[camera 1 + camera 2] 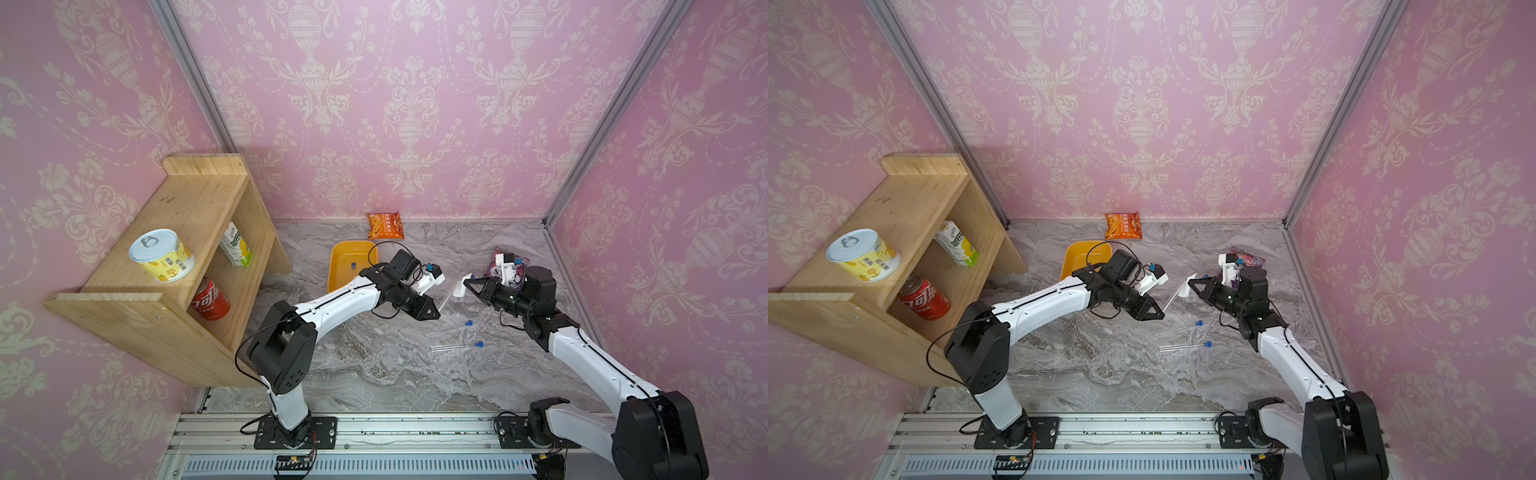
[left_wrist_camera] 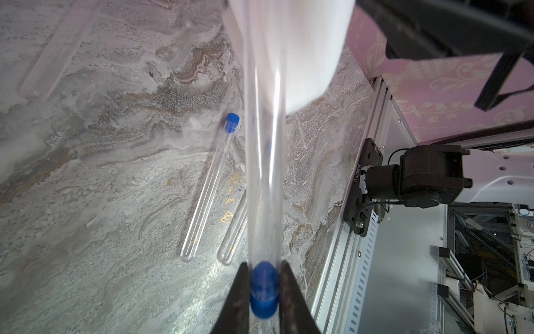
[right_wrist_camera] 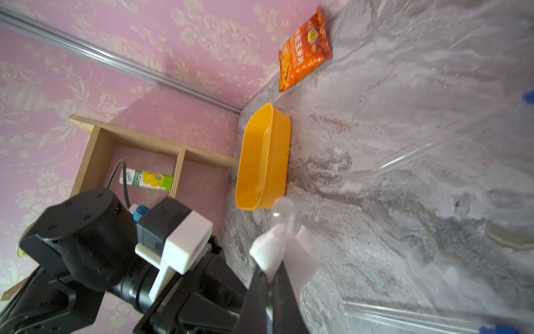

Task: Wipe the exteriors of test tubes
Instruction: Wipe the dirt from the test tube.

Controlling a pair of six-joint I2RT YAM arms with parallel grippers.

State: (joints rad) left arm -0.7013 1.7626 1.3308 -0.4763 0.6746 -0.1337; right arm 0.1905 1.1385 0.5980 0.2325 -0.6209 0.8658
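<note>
Two fingers of the left gripper clamp the blue cap of a test tube; the right gripper, pinched shut, holds a white wipe round its far end; spare tubes lie beneath on the marble table; a shelf holds a red can lettered in Chinese.

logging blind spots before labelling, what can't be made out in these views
- held tube: far end, left wrist view, covered by the wipe
- bin tube: in a top view only its blue cap shows in the bin; body too faint
- packet: both top views, mostly behind the right wrist camera
- table tube: right wrist view, blurred, cap cut by the edge
</note>
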